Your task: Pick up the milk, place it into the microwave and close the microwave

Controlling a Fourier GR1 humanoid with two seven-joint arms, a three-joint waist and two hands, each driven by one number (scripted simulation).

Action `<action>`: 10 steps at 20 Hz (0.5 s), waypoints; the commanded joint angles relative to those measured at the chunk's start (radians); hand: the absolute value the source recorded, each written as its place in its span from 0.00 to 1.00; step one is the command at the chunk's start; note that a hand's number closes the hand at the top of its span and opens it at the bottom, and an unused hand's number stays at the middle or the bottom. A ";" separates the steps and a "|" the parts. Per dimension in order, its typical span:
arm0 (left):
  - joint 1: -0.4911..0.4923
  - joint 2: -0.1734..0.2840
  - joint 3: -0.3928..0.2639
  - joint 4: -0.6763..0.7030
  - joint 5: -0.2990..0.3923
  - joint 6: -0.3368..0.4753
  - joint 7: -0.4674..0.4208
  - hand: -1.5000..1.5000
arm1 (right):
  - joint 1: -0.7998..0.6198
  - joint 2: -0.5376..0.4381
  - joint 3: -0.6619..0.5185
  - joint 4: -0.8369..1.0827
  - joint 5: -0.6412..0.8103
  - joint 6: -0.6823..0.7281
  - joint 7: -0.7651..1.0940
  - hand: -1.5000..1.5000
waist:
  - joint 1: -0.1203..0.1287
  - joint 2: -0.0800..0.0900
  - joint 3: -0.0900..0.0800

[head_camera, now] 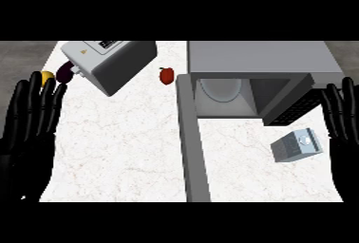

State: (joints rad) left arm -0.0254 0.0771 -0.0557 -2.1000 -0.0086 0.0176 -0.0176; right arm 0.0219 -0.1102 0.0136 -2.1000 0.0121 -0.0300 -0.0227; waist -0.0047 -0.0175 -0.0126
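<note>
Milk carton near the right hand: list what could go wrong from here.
1. The small grey-and-white milk carton lies tilted on the white marble counter; it might slip when the black right hand curls round it.
2. The grey microwave's open door juts forward beside the carton; the arm could knock it.

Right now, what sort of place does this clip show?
Most likely a kitchen counter: a white marbled countertop carries an open microwave, a toaster and a milk carton, with a red fruit or vegetable nearby.
</note>
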 commanded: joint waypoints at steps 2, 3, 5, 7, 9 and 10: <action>-0.049 0.007 0.060 0.051 0.036 -0.002 0.021 0.00 | 0.053 -0.060 -0.117 -0.054 -0.098 0.064 0.009 0.00 | -0.002 0.017 0.013; 0.030 0.003 0.007 -0.038 -0.003 0.002 0.062 0.00 | 0.040 -0.066 -0.121 -0.118 -0.080 0.041 0.087 0.00 | 0.002 0.016 0.013; 0.104 0.014 0.044 -0.040 0.027 -0.014 0.041 0.00 | 0.063 -0.126 -0.241 -0.049 -0.186 0.116 0.017 0.00 | 0.004 0.016 0.013; 0.128 -0.073 0.046 0.028 0.149 0.068 0.057 0.00 | 0.148 -0.112 -0.190 -0.108 -0.262 0.140 0.148 0.00 | -0.012 0.014 0.010; 0.200 -0.075 -0.037 0.002 0.153 0.114 0.033 0.00 | 0.183 -0.134 -0.243 -0.120 -0.324 0.169 0.152 0.00 | -0.005 0.013 0.012; 0.214 -0.075 -0.011 -0.060 0.163 0.082 0.056 0.00 | 0.231 -0.138 -0.264 -0.092 -0.327 0.201 0.113 0.00 | 0.000 0.013 0.013</action>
State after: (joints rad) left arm 0.1067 0.0283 -0.0499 -2.1131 0.0892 0.0763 0.0230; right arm 0.1691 -0.2234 -0.1940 -2.1900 -0.2292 0.1112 0.0684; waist -0.0087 -0.0045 -0.0016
